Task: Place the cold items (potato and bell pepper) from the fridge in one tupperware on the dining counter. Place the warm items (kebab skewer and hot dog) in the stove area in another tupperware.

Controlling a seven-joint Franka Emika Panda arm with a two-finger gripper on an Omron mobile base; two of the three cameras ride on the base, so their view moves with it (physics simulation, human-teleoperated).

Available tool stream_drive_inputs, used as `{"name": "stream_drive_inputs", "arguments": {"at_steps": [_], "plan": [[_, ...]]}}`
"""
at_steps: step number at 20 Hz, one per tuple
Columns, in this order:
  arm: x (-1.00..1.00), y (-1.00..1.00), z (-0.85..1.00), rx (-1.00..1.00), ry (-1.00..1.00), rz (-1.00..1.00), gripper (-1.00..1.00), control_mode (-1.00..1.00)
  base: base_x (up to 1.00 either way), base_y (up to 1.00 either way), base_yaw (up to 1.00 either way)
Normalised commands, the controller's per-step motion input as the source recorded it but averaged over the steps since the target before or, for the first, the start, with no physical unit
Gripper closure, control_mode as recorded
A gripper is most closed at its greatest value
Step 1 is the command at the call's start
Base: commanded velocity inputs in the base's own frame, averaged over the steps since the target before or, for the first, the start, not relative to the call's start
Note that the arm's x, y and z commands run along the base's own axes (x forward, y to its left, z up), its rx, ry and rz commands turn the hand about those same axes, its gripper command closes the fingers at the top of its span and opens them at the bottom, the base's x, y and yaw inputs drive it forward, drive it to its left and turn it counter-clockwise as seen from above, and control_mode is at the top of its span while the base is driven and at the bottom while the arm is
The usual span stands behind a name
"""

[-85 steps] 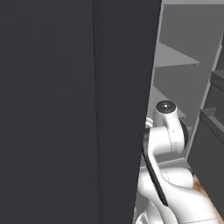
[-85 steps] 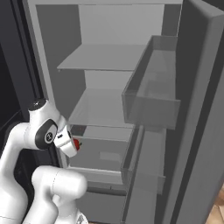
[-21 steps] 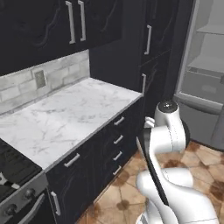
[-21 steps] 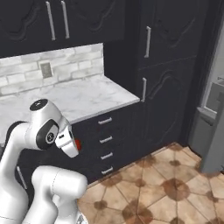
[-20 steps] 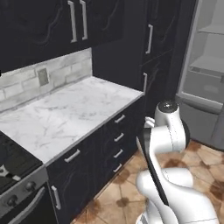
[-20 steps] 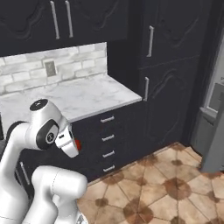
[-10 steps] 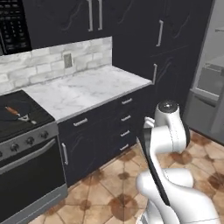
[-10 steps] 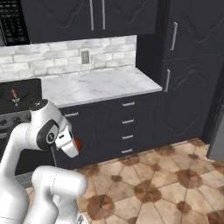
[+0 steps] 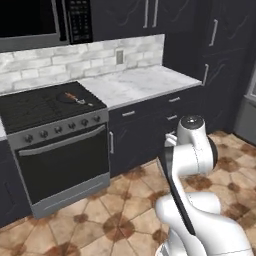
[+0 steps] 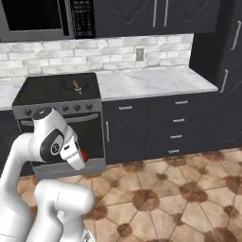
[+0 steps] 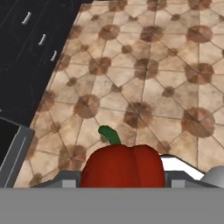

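A red bell pepper (image 11: 122, 165) with a green stem sits close in front of the hand camera, and my gripper (image 11: 123, 176) is shut on it above the tiled floor. From the right base view the bell pepper (image 10: 84, 154) shows as a small red spot at the gripper (image 10: 81, 157), tucked close to the arm's own body. A thin kebab skewer (image 9: 76, 98) lies on the black stove top (image 9: 45, 106); it is also seen as the kebab skewer (image 10: 76, 86) in the right base view. A grey edge of the fridge (image 9: 248, 112) stands at the far right.
A black range with oven door (image 10: 64, 134) stands ahead, a microwave (image 9: 37, 20) above it. A white marble counter (image 9: 145, 82) over dark drawers (image 10: 175, 125) runs to its right. Brown tiled floor (image 10: 179, 198) lies open between me and the cabinets.
The whole picture has shifted: the base has moved away from the fridge, and the stove has come into front view. The bell pepper stays in the gripper, arm pose unchanged.
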Motion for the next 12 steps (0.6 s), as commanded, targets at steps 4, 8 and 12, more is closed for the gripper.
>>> {"name": "stream_drive_inputs", "arguments": {"at_steps": [4, 8, 12], "plan": [[0.00, 0.00, 0.00, 0.00, 0.00, 0.00, 1.00, 1.00, -0.94, 0.72, 0.41], [0.00, 0.00, 0.00, 0.00, 0.00, 0.00, 1.00, 1.00, -0.94, 0.68, 0.38], [0.00, 0.00, 0.00, 0.00, 0.00, 0.00, 1.00, 1.00, -0.93, 0.67, 0.26]]}}
